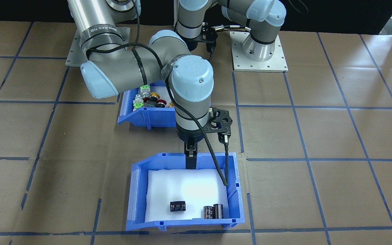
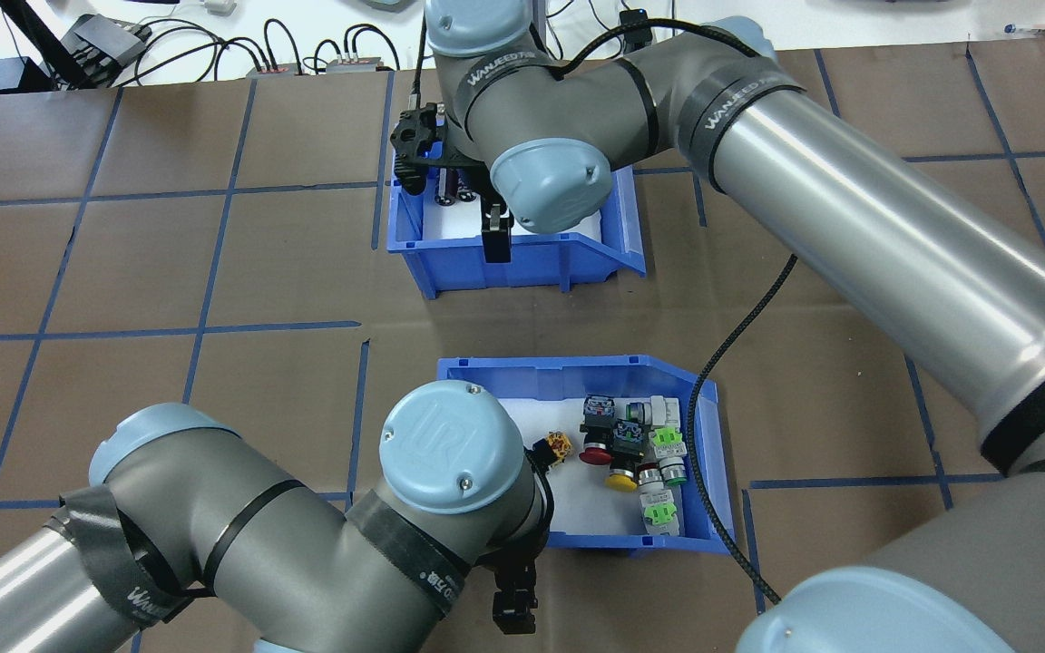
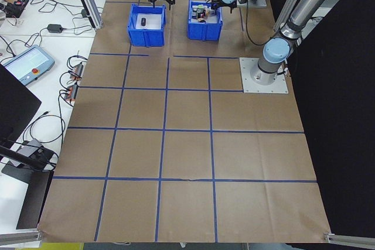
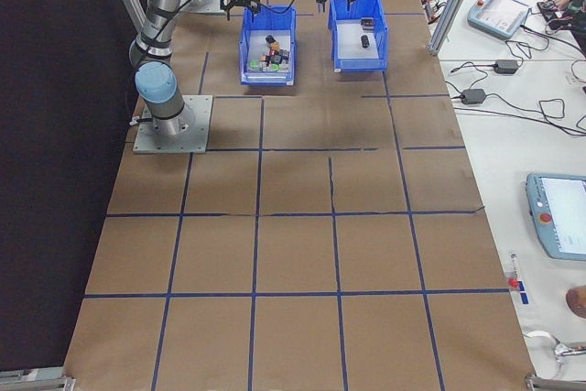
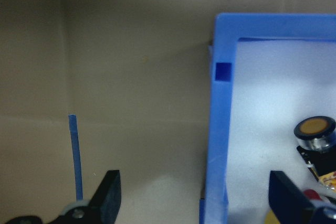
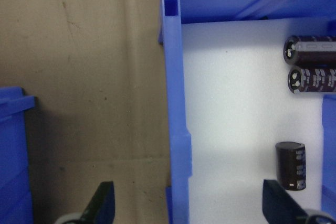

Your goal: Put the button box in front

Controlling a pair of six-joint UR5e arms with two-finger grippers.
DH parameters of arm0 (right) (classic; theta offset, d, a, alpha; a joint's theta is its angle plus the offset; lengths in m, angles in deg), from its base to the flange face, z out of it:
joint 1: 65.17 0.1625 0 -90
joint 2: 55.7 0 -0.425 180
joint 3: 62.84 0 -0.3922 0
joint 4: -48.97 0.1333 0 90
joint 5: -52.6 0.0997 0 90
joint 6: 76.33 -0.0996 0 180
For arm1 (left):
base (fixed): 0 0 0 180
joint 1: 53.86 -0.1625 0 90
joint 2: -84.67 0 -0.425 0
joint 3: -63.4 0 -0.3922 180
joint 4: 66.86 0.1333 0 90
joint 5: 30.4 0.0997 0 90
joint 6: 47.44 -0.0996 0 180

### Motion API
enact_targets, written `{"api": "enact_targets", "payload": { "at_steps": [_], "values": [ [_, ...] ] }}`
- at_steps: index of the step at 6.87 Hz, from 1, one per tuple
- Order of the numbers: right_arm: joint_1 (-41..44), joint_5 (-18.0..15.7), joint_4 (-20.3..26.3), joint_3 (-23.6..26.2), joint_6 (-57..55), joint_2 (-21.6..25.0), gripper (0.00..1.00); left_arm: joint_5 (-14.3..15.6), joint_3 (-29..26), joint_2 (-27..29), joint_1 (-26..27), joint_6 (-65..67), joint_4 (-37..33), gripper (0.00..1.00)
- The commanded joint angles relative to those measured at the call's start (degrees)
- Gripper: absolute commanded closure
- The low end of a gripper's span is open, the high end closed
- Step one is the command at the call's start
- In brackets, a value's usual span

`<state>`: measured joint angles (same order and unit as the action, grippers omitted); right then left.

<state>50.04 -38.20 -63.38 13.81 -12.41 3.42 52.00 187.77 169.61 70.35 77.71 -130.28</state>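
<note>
Two blue bins sit on the worktop (image 2: 123, 263). My left fingers (image 5: 113, 192) spread wide, straddling the button box (image 2: 699, 435) wall at the robot-side bin. My right fingers (image 6: 102, 203) spread wide astride the other bin (image 1: 134, 190), three black cylinders (image 1: 178, 206) inside.
</note>
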Motion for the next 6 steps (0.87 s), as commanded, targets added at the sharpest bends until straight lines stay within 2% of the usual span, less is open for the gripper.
{"api": "enact_targets", "payload": {
  "at_steps": [1,3,5,6],
  "values": [
    [1.9,-0.4,-2.5,0.4,0.0,-3.6,0.0,-0.1,0.1,3.5,1.0,2.6,4.1,0.01],
    [2.0,-0.4,-2.5,0.9,0.1,-4.8,0.0,0.4,0.3,7.2,2.3,4.1,7.3,0.03],
    [1.9,-0.8,-2.5,1.0,-0.1,-4.9,0.02,0.5,0.4,7.3,2.7,4.3,8.0,0.27],
    [1.9,-3.8,-2.4,1.0,0.1,-4.9,0.27,0.5,0.5,8.0,2.7,4.2,8.4,0.29]
  ]
}}
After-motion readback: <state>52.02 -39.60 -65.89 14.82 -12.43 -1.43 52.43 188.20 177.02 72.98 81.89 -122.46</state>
